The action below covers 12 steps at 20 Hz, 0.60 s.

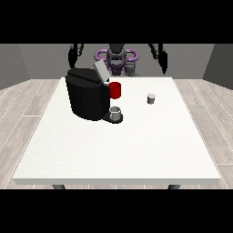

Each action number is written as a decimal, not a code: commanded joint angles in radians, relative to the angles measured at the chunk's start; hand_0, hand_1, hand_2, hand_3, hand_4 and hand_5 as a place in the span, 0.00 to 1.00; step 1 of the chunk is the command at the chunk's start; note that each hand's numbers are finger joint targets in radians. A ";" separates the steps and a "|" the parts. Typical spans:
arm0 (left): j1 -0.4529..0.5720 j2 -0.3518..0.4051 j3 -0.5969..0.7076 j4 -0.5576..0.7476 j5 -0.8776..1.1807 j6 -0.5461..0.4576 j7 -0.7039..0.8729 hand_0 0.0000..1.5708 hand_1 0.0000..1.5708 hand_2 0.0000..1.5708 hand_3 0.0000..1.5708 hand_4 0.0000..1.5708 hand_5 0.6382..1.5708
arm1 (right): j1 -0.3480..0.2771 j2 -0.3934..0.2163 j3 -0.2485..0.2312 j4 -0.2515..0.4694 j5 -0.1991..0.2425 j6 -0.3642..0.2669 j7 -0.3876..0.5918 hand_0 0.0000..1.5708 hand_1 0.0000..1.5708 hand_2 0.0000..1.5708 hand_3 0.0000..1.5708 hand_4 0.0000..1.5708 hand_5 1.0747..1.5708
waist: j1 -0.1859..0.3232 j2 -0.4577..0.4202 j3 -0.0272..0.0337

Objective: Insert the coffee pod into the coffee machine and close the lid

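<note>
The hand at the view's left [72,56] hangs above the worktop's [118,150] far edge; whether its fingers are open I cannot tell. The black coffee machine [86,98] stands left of centre, lid [101,72] raised, a grey cup [115,112] on its tray and its red pod holder above. The coffee pod [151,98] sits alone to the right. The hand at the view's right [163,61] hangs likewise, its fingers unclear.

The coffee machine [86,98] hides part of the red pod holder at its 9 o'clock side. The lid [100,71] leaves the pod chamber in view. Both hands [73,57] [163,60] are too small to read. The worktop [118,150] leaves parts of two legs in view.
</note>
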 commanded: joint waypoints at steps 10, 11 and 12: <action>0.034 -0.011 -0.035 0.058 -0.017 -0.082 -0.212 0.00 0.00 0.00 0.00 0.17 1.00 | -0.015 0.069 -0.053 -0.031 -0.013 -0.088 -0.075 0.00 0.00 0.00 0.00 0.06 1.00 | -0.044 -0.029 0.0473; -0.021 0.059 0.015 0.047 0.033 -0.150 -0.197 0.00 0.00 0.00 0.00 0.20 1.00 | -0.029 0.089 -0.047 0.021 0.021 -0.121 -0.118 0.00 0.00 0.00 0.00 0.12 1.00 | -0.020 0.003 0.0474; 0.008 0.028 -0.041 0.012 -0.030 -0.112 -0.179 0.00 0.00 0.00 0.00 0.20 1.00 | -0.031 0.059 -0.082 0.031 -0.016 -0.090 -0.104 0.00 0.00 0.00 0.00 0.09 1.00 | -0.012 -0.021 0.0475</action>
